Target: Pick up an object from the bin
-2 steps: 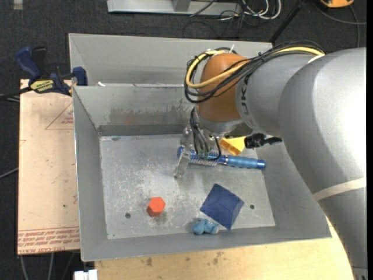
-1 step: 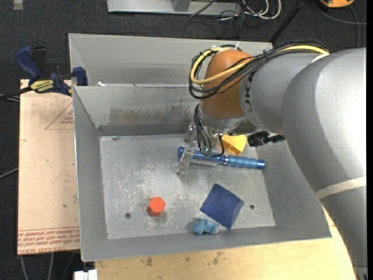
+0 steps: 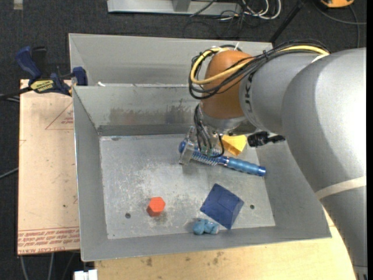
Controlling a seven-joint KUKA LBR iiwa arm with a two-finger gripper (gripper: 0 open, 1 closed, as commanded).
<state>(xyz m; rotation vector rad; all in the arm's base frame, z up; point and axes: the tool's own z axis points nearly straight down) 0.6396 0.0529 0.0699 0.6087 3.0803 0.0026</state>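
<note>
Gripper (image 3: 202, 146) is down near the floor of the bin (image 3: 87, 156), in the back half, right of centre. Its tip sits at the bristle end of a blue brush (image 3: 233, 163) (blue handle, pale coiled-looking bristles at the left end). The brush lies flat, with the handle running right and slightly toward the front wall. The tip is either touching the brush head or just above it; can't tell which. Can't tell how far the gripper is open or whether it has hold of anything, since the orange cover (image 3: 224, 83) on the wrist and the arm (image 3: 303, 109) block that spot.

Yellow block (image 3: 234, 144) sits just behind the brush handle, right beside the gripper and partly hidden under the wrist.

Rest of the bin:
- Orange cube (image 3: 155, 206) is on its own at front left, well apart from the gripper.
- Dark blue flat square (image 3: 221, 206) is at front right, turned like a diamond. It is near the end of the brush handle but not touching it.
- Small light blue piece (image 3: 205, 227) is at the front wall, just beside the square's lower corner.
</note>
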